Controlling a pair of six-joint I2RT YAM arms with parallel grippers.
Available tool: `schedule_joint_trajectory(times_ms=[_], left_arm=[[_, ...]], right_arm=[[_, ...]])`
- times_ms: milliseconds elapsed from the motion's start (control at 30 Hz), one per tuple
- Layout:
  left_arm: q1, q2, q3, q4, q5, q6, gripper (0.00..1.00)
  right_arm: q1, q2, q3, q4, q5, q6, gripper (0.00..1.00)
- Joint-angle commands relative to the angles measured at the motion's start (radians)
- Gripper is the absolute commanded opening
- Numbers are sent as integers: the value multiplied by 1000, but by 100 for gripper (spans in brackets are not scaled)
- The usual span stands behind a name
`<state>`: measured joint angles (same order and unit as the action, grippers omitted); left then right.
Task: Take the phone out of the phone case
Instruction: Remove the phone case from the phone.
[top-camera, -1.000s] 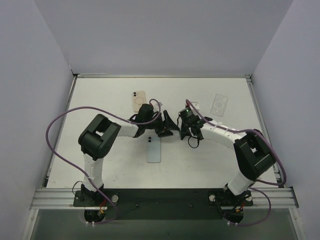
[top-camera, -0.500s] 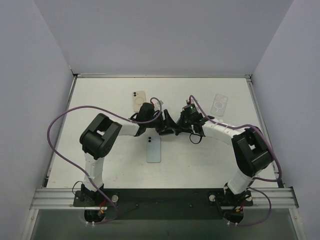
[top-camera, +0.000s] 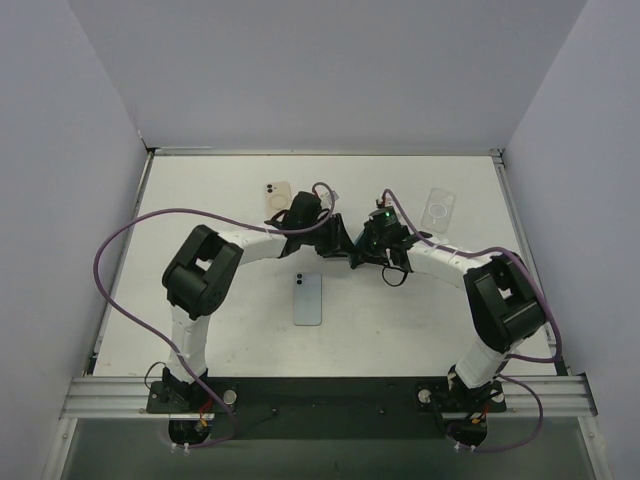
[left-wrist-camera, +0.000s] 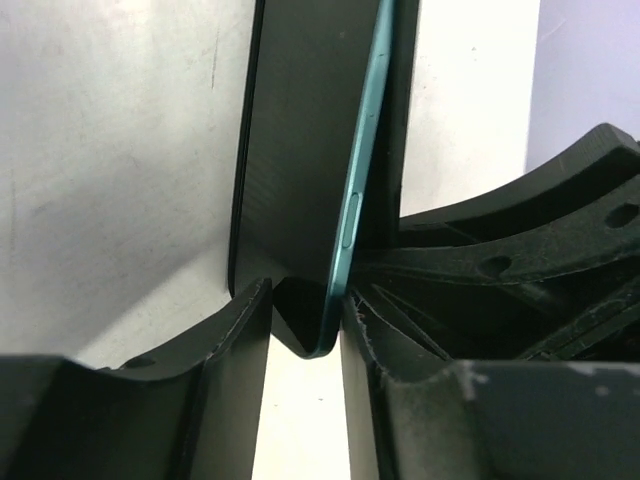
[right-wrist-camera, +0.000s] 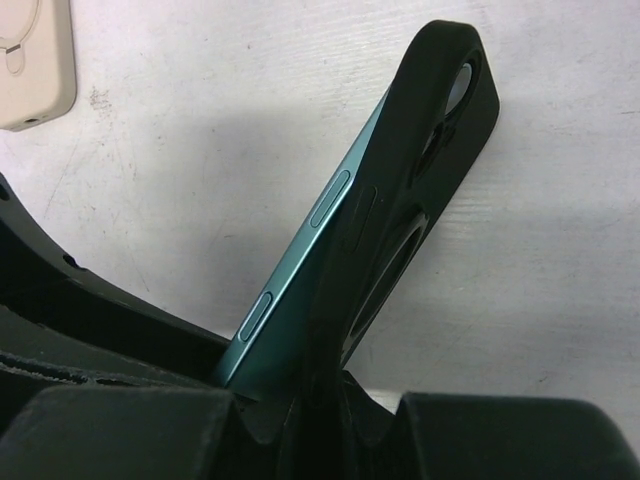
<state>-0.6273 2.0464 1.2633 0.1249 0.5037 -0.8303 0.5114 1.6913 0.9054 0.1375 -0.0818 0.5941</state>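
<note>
Both arms are meeting over the middle of the table (top-camera: 420, 310), sharing one object between them. The left tool (left-wrist-camera: 305, 300) is pinching narrow on the bottom corner of the teal phone (left-wrist-camera: 350, 200), one finger on each face. The right tool (right-wrist-camera: 315, 400) is clamping the lower end of the black phone case (right-wrist-camera: 440, 110). The phone's edge is running down into that same grip, so I cannot tell whether it is catching the case alone.

Phone and case are being held off the table, standing on edge. The case is clinging around the camera end and gaping away along the side with the buttons. This is looking like the peeling step, perhaps halfway through.

The next move is calling for the two tools to draw apart, sliding the phone out of that last pocket without twisting it.

On writing, nothing is showing that I can read: no logo and no label on phone or case. The cream case (top-camera: 277, 198) is lying at the back, showing a ring outline and a camera cutout. A clear case (top-camera: 440, 208) is sitting far right, and a pale phone (top-camera: 308, 298) is lying nearer the bases.
</note>
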Motion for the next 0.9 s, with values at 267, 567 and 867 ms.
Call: schedule_joint_trajectory(times_ms=[267,567,867], left_arm=[[-55,54,99,-154,-188,114,0],[-51,-63,39,-139,-159,88,0],[-45,-218,65,-260,-165,135,0]], right_arm=[[12,79,-69,-36,-159,19,0],[-13,-65,-31,-249,-61,21,0],[-37,-173,-10,-395,77,-74,0]])
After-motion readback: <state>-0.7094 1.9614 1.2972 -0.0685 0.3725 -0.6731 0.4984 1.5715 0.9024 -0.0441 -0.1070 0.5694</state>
